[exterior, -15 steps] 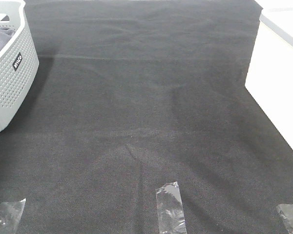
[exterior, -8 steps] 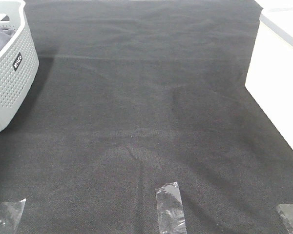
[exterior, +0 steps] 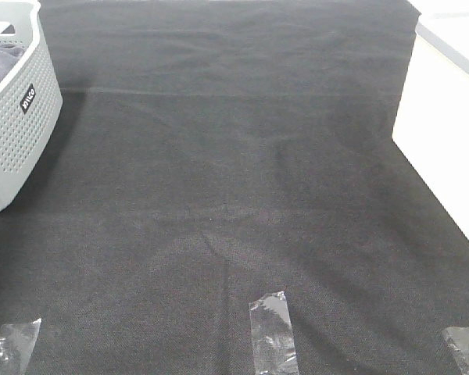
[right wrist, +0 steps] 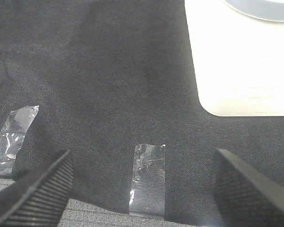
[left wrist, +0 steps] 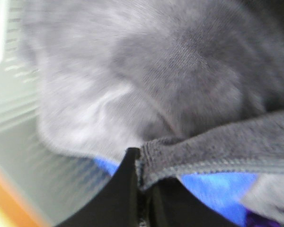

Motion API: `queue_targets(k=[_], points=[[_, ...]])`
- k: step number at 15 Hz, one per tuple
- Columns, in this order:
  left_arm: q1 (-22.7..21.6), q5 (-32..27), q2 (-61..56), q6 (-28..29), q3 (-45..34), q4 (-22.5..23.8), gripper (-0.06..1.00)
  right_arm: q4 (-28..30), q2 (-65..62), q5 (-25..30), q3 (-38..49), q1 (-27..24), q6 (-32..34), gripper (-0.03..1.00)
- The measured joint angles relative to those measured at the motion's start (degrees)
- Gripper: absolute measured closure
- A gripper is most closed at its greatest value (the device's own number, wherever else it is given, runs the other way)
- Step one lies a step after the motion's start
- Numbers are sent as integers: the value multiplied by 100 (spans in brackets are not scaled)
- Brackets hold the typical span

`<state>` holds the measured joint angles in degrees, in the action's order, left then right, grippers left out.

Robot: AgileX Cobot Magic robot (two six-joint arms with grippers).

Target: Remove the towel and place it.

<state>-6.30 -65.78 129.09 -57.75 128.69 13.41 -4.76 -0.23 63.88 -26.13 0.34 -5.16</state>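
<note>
The greyish-lavender towel (left wrist: 170, 61) fills the left wrist view, bunched inside the basket; a dark fold of it shows over the basket rim in the exterior view (exterior: 0, 58). My left gripper (left wrist: 139, 189) is shut, and its black fingertips pinch the towel's stitched hem (left wrist: 217, 146). It is out of the exterior view. My right gripper (right wrist: 142, 189) is open and empty, high over the black table cloth (right wrist: 109, 71) near the front edge, also out of the exterior view.
The grey perforated basket (exterior: 19, 117) stands at the far left. A white box (exterior: 445, 133) lines the right side. Three clear tape strips (exterior: 272, 320) hold the black cloth at the front edge. Blue fabric (left wrist: 213, 187) lies under the towel.
A small dark part of the left arm at the exterior view's top left corner has gone from view. The basket and cloth have not moved.
</note>
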Motion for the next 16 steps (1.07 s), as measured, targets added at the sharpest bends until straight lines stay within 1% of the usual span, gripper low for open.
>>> queue_targets(k=[2, 6, 7, 8, 9, 11, 12, 14, 16], points=[[149, -292, -556, 315, 0, 0, 94, 0, 0, 0, 0, 0, 0, 19], [487, -355, -1558, 779, 0, -17, 94, 0, 0, 0, 0, 0, 0, 19], [487, -355, -1558, 779, 0, -17, 94, 0, 0, 0, 0, 0, 0, 19], [682, -361, -2080, 1014, 0, -92, 94, 0, 0, 0, 0, 0, 0, 19], [796, -367, -2315, 1226, 0, -195, 94, 0, 0, 0, 0, 0, 0, 19], [1220, -372, -2733, 1633, 0, -281, 94, 0, 0, 0, 0, 0, 0, 19], [1358, -372, -2819, 1702, 0, -286, 94, 0, 0, 0, 0, 0, 0, 19], [1931, -378, -3042, 1874, 0, -292, 94, 0, 0, 0, 0, 0, 0, 19], [2607, -390, -3140, 1960, 0, -275, 94, 0, 0, 0, 0, 0, -6, 19]])
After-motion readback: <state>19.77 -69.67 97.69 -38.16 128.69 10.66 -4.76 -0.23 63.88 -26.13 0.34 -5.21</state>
